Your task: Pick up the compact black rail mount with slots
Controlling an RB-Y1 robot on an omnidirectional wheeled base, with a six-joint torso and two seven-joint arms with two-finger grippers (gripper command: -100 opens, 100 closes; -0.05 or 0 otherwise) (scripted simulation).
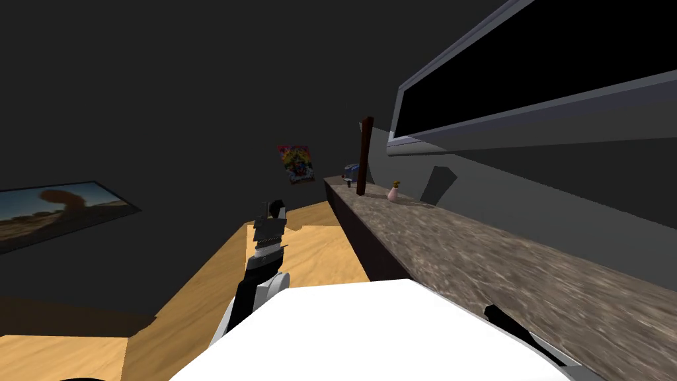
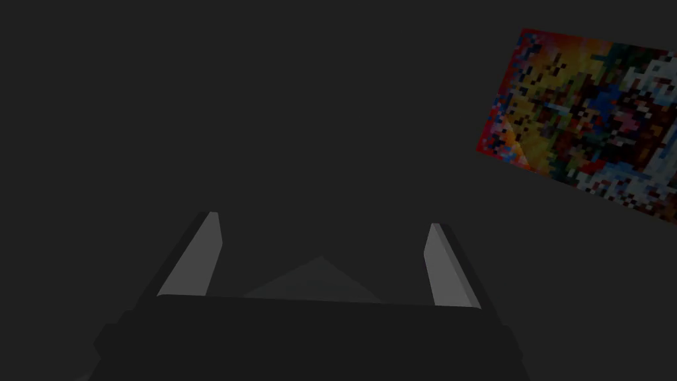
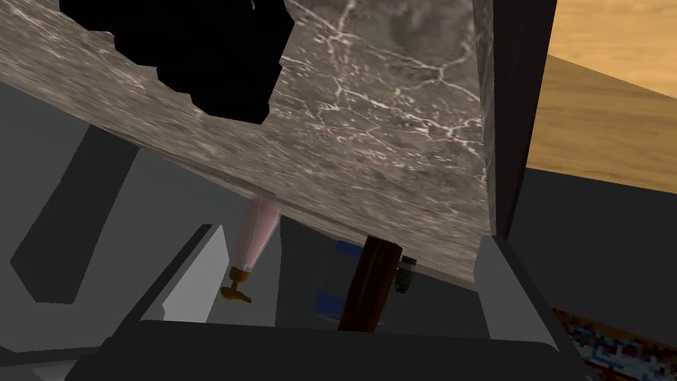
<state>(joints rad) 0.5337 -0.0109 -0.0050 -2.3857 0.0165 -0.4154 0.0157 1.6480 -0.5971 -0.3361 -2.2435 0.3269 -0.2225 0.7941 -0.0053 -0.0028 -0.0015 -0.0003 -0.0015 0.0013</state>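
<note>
Compact black rail mount with a stepped, notched outline [image 3: 198, 59] is lying on the grey-brown, white-veined marble bench [image 3: 397, 132]. It is sitting well clear of the right jaws and not between them, off toward the side of the finger [image 3: 192, 278] that is standing in front of the pale pink bottle with a gold cap [image 3: 256, 228].

Right jaws are standing wide open and gripping nothing. They are pointing along the bench toward its far end, where the bottle, a dark brown wooden post [image 3: 370, 284] and a small blue object [image 3: 328, 301] are standing close together.

Left jaws are hanging out over the light wooden floor [image 1: 198, 291], away from the bench, also spread wide and holding nothing.
</note>
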